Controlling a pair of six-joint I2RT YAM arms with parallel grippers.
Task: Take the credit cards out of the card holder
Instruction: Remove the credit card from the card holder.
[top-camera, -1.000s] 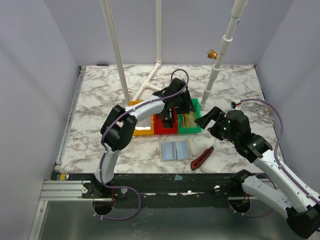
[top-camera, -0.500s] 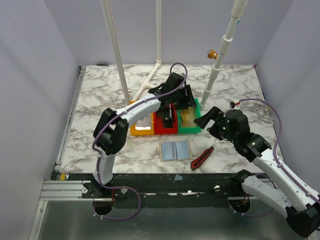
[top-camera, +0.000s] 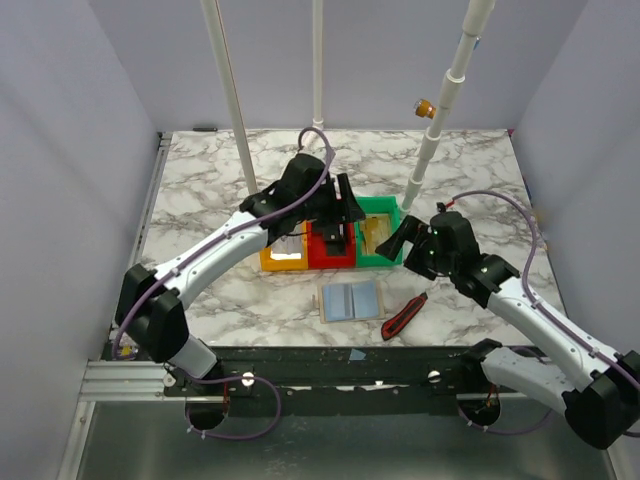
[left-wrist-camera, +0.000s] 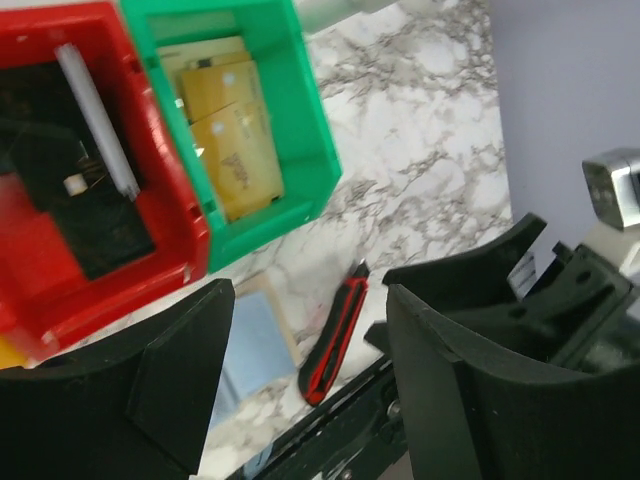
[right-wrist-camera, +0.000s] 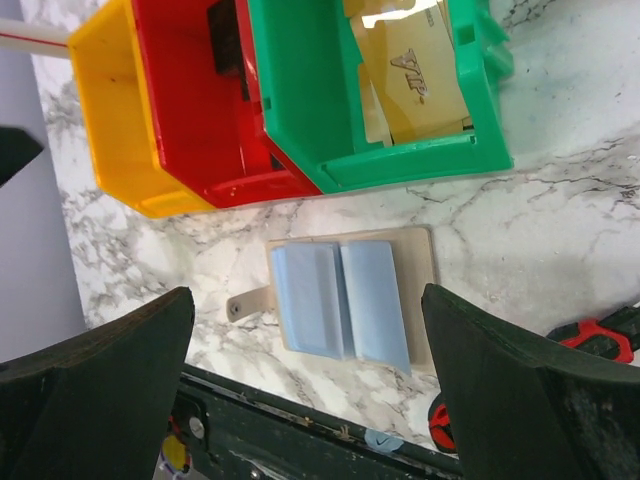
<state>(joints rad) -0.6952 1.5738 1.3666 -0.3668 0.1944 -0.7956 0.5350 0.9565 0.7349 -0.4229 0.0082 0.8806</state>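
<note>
**A:** Top view: the card holder (top-camera: 350, 298) lies open by the tabletop's (top-camera: 200, 190) near edge, long side along that edge. It's just in front of the red bin (top-camera: 330, 260). Gold credit cards (top-camera: 378, 233) sit in the green bin (top-camera: 380, 260).

**B:** Left wrist: left claw (left-wrist-camera: 310, 300) is spread and empty, with the holder nearer the near edge than it.

**A:** Right wrist: right claw (right-wrist-camera: 308, 295) is wide open, and the holder shows right between its fingers, below them. I'd say the right arm is better placed. Can't tell if any cards remain inside.
</note>
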